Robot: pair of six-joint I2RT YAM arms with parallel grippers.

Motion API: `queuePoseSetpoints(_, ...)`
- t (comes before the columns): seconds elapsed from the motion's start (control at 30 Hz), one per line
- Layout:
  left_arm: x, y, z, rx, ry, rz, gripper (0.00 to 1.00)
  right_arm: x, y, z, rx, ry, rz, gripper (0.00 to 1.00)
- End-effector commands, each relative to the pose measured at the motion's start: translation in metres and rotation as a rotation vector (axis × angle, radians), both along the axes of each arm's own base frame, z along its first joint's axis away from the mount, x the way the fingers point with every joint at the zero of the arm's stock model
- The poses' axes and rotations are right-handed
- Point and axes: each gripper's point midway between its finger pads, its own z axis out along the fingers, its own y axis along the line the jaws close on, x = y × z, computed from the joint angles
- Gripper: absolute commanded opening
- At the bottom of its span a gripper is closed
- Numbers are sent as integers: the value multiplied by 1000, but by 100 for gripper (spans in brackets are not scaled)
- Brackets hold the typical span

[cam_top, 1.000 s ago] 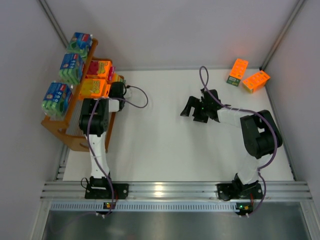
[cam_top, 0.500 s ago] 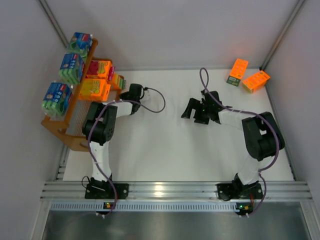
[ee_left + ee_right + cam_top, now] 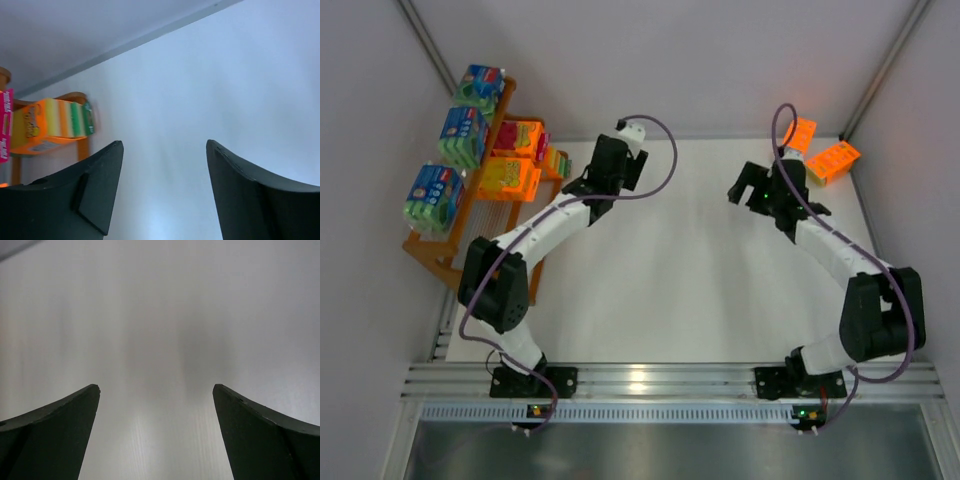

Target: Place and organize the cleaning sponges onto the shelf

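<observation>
1. Cleaning sponges [image 3: 507,178]: we count six on the orange shelf [image 3: 440,255] at ten o'clock, with three blue-green packs [image 3: 462,135] topmost.
2. Two orange packs [image 3: 833,160] lie on the surface [image 3: 670,280] at one o'clock.
3. Left end effector [image 3: 165,145]: fingers apart, empty, near the shelf.
4. Right end effector [image 3: 155,387]: we see its fingers apart, empty, near those two packs.

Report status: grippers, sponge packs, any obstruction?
Left gripper open, empty, clear of the shelf. Right gripper open, empty, near two orange packs on the table. Its cable loops by one pack's edge.
</observation>
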Motion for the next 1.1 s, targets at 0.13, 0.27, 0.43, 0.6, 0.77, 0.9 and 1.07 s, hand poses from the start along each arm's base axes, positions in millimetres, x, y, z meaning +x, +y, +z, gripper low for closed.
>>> queuePoseSetpoints(0.13, -48, -50, -12, -517, 207, -58, 80, 73, -105, 117, -257, -279, -324, 99)
queuePoseSetpoints(0.27, -64, -57, -37, -584, 303, -54, 78, 121, -144, 105, -344, -173, -376, 100)
queuePoseSetpoints(0.43, -71, -50, -53, -552, 326, -43, 78, 162, -179, 111, -531, -147, -444, 100)
queuePoseSetpoints(0.6, -69, -48, -58, -540, 325, -25, 77, 195, -208, 76, -584, -94, -488, 99)
queuePoseSetpoints(0.77, -63, -51, -73, -513, 349, -24, 77, 221, -210, 53, -577, -100, -472, 99)
queuePoseSetpoints(0.9, -57, -51, -79, -503, 350, -10, 77, 229, -211, 40, -587, -100, -469, 99)
queuePoseSetpoints(1.07, -55, -55, -88, -500, 375, -17, 77, 242, -204, 25, -554, -128, -420, 100)
